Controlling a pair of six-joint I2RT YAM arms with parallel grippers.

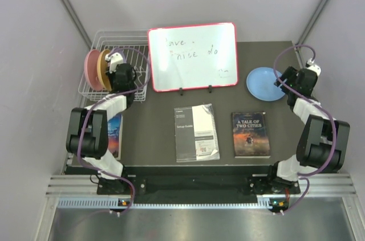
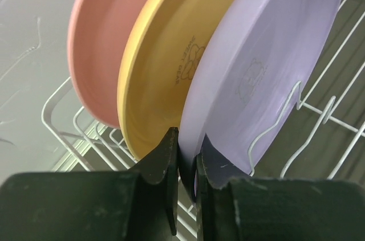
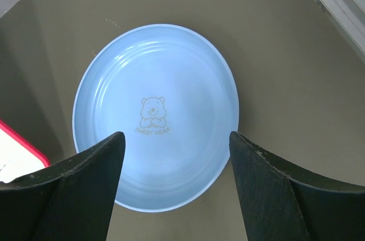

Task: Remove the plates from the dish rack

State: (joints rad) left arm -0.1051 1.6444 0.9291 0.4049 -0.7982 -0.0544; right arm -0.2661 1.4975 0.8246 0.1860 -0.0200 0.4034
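Top ext: dish rack [image 1: 100, 39] sits at far-L of table [image 1: 274, 133], beside whiteboard [image 1: 193, 57]. Pink plate [image 1: 91, 69] and tan-orange plate [image 1: 104, 65] stand on edge at rack's L end. L gripper [image 1: 117, 64] is right against them. Blue plate [image 1: 263, 83] lies flat far-R, R gripper [image 1: 282, 78] at its R edge. Tally: 1 of 4 out, 3 to go. L wrist: lavender plate [image 2: 268, 53] is third in the row. All three lean together on edge. Round, so no long axis; disc planes run approx near–far. L gripper fingers nipped onto lavender plate's lower rim; prob. next out. R wrist: blue plate face up, bear print showing. R gripper jaws wide apart, holding nothing, over the plate.
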